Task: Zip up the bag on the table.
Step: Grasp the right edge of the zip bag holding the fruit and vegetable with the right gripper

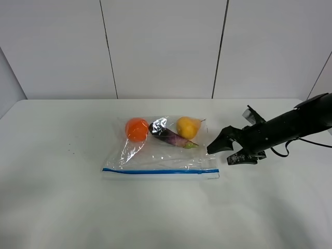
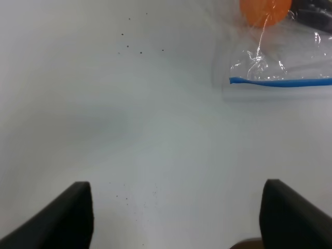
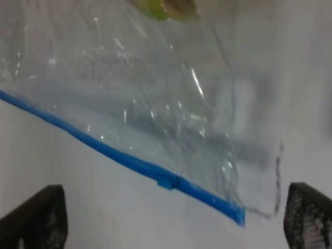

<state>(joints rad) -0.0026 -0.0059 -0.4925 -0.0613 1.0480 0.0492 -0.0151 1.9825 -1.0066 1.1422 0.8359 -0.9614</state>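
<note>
Two grippers: both seen, the left gripper [image 2: 176, 220] in its own wrist view alone, the right gripper [image 1: 219, 155] in its wrist view and from the high camera.
Bag: the bag [image 1: 155, 155] lies flat near the middle of the table [image 1: 52, 197], clear and crinkled.
Zipper strip: the blue zipper strip [image 1: 155, 170] runs along the bag's edge nearest the high camera, straight and flat on the table.
Tab: a small blue tab [image 3: 166, 182] sits on the strip, short of the corner at the right arm's end.
Zip state: cannot tell from these views whether the strip is sealed.
Contents: an orange toy [image 1: 137, 128], a purple toy [image 1: 168, 136] and a yellow toy [image 1: 187, 127] lie in a row inside the bag, on the side away from the strip; the purple one lies between the other two.
Left jaws: wide apart, nothing between them; the two dark fingers [image 2: 62, 218] frame bare table.
Left position: well apart from the bag, whose orange-toy end and strip end show ahead of it.
Right jaws: apart, clamped on nothing.
Right position: just beside the bag's end, near the strip's corner; that corner shows ahead of the gap between the jaws. Contact with the plastic cannot be confirmed.
Table marks: a few tiny dark specks [image 2: 129, 46] on the white surface, beyond the bag's end on the left arm's side.
Backdrop: pale wall panels [image 1: 161, 46] behind the table.
</note>
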